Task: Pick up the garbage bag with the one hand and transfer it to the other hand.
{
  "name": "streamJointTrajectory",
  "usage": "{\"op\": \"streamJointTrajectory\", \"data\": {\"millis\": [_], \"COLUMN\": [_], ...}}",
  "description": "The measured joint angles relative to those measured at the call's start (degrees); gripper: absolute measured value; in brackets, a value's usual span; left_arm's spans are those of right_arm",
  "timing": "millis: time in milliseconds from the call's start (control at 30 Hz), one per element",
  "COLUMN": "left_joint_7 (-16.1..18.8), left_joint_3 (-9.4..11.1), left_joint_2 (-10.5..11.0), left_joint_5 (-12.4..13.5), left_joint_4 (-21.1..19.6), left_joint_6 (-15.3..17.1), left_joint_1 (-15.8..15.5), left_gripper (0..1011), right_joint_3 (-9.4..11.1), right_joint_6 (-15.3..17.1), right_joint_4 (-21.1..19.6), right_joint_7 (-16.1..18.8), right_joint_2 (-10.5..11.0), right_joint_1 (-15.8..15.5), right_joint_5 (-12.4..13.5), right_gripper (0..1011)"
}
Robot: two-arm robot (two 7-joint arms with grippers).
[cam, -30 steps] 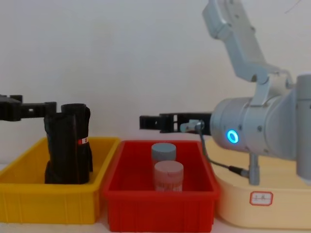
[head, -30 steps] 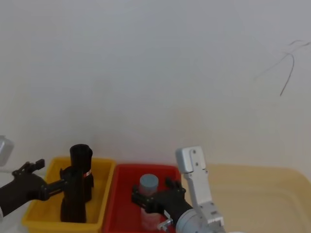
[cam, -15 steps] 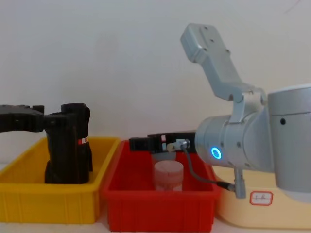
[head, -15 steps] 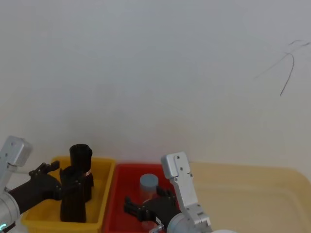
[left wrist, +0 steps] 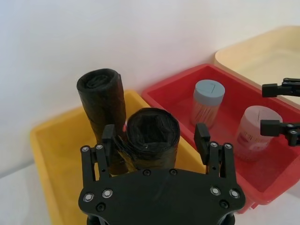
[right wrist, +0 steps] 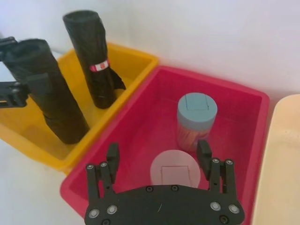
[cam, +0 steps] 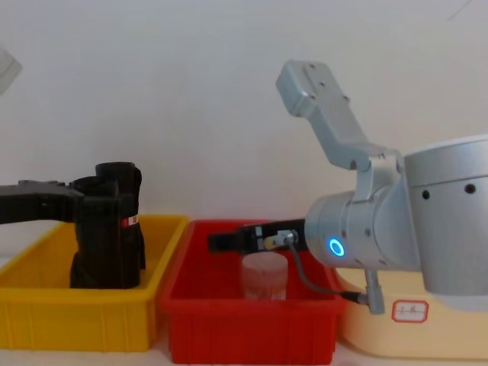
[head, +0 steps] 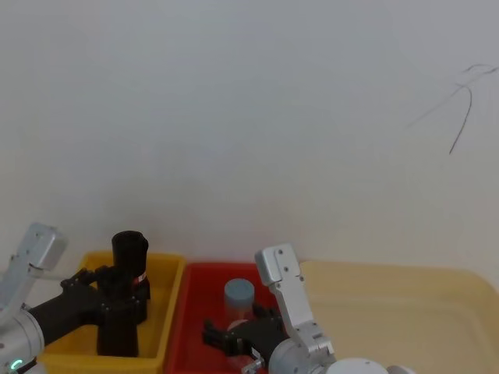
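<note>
Pictured at the yellow bin (cam: 84,324): the left gripper (left wrist: 155,133), green-lit, reaching in level from the bin's left edge with fingers released and set either side of the garbage bag (cam: 99,255) near its top (a sliver of gap on one side, seen from the left wrist). Garbage bag upright by the bin's front edge, a labelled black roll (right wrist: 93,61) just behind it toward the right edge. Over the neighbouring red bin (cam: 252,332), the right gripper (right wrist: 158,152), blue-lit, likewise unclenched, hanging above a pink jar (right wrist: 174,173) near the front edge, with a blue-lidded jar (right wrist: 197,117) just behind.
</note>
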Motion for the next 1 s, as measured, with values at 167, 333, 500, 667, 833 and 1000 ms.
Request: {"op": "streamJointTrajectory", "data": {"millis": [167,333,500,667,833,1000], "left_joint_7": [-0.5,-0.8,-1.0,-1.0,-1.0,-1.0], "left_joint_3": [0.6,1.1,1.4,1.5,1.5,1.4], "left_joint_2": [-0.3,-0.7,-1.0,-1.3,-1.7,-2.0], "left_joint_5": [0.0,0.0,0.0,0.1,0.1,0.2], "left_joint_4": [1.4,2.7,3.6,4.4,4.8,5.0], "left_joint_6": [0.0,0.0,-0.3,-0.7,-1.1,-1.4], "left_joint_1": [-0.8,-1.4,-1.8,-2.2,-2.4,-2.5], "left_gripper": [1000,1000,1000,1000,1000,1000], "right_joint_3": [0.1,0.2,0.2,0.2,0.3,0.3], "right_joint_6": [0.5,1.1,1.6,2.0,2.3,2.5], "right_joint_4": [1.5,3.1,4.2,5.2,5.7,6.2], "right_joint_7": [0.5,1.2,1.8,2.4,2.8,3.1], "right_joint_2": [0.1,0.4,0.5,0.6,0.7,0.7], "right_joint_1": [0.9,1.6,2.1,2.6,2.9,3.2], "right_joint_5": [-0.3,-0.5,-0.7,-0.9,-1.1,-1.4], "right_gripper": [1001,1001,1001,1001,1001,1001]}}
